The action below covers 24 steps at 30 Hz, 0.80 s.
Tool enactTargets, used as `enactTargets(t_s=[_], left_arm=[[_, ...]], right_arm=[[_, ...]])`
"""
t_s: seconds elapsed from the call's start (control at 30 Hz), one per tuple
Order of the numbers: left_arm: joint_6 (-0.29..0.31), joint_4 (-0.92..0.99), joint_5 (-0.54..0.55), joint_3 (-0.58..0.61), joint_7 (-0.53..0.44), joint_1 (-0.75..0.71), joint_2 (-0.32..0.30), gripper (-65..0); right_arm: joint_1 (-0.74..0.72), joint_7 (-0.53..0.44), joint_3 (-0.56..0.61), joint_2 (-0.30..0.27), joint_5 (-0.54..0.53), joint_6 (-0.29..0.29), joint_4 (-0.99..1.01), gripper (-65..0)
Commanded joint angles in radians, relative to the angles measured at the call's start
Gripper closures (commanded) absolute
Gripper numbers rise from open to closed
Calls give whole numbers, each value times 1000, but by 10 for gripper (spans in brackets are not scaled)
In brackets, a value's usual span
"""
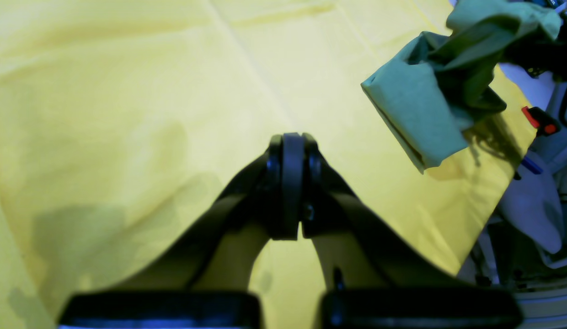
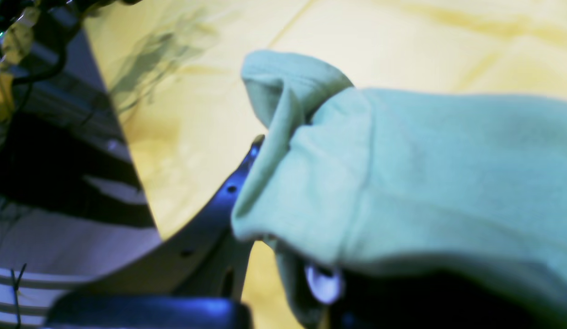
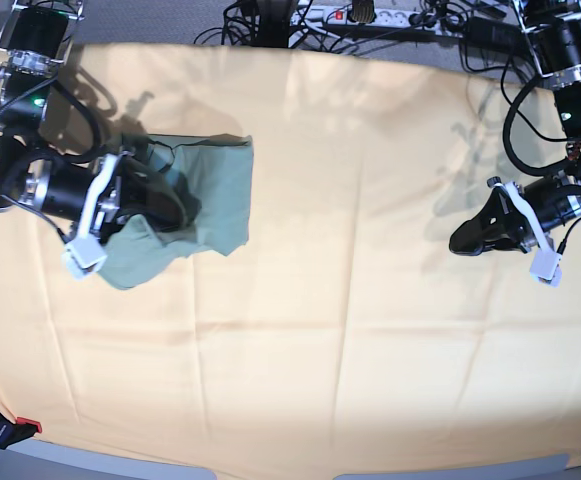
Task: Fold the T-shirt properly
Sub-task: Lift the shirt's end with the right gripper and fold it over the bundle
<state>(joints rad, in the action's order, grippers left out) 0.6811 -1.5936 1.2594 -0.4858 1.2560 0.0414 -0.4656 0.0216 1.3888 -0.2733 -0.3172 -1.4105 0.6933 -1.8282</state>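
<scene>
The sage-green T-shirt is bunched at the left of the table on the yellow-orange cloth. My right gripper is buried in its folds and holds it up in a bundle. In the right wrist view the T-shirt drapes over the jaws and hides them; one dark finger shows beside it. My left gripper is shut and empty, high over the bare cloth at the right. In the left wrist view the left gripper's jaws are pressed together, and the T-shirt hangs far off.
Cables and a power strip run along the table's back edge. A red clamp sits at the front left corner. The cloth's edge and machine parts show at the right of the left wrist view.
</scene>
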Motion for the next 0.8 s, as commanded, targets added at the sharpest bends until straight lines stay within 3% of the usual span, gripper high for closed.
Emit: enactTargets(t_s=[0.0, 0.13, 0.23, 0.33, 0.37, 0.4, 0.67, 0.77], left_arm=[[-1, -16, 32, -6, -23, 14, -19, 0], [-1, -16, 31, -6, -23, 14, -19, 0], [0, -16, 32, -6, -23, 14, -19, 0], [-1, -16, 31, -6, -23, 14, -19, 0], [0, -16, 31, -6, -23, 14, -19, 0], [0, -16, 31, -6, -23, 14, -19, 0], [0, -16, 31, -6, -23, 14, -19, 0], [0, -16, 31, -6, -23, 14, -19, 0]], right_arm=[[-17, -32, 13, -4, 2, 5, -17, 0], [-16, -145, 92, 24, 164, 5, -17, 0], [-23, -192, 170, 38, 225, 5, -17, -6], [-48, -177, 256, 40, 268, 5, -17, -283], [-58, -159, 278, 40, 276, 5, -17, -362], [-71, -142, 296, 40, 279, 5, -17, -401], [-130, -40, 285, 22, 240, 5, -71, -407], [-129, -40, 261, 1, 171, 5, -95, -407]])
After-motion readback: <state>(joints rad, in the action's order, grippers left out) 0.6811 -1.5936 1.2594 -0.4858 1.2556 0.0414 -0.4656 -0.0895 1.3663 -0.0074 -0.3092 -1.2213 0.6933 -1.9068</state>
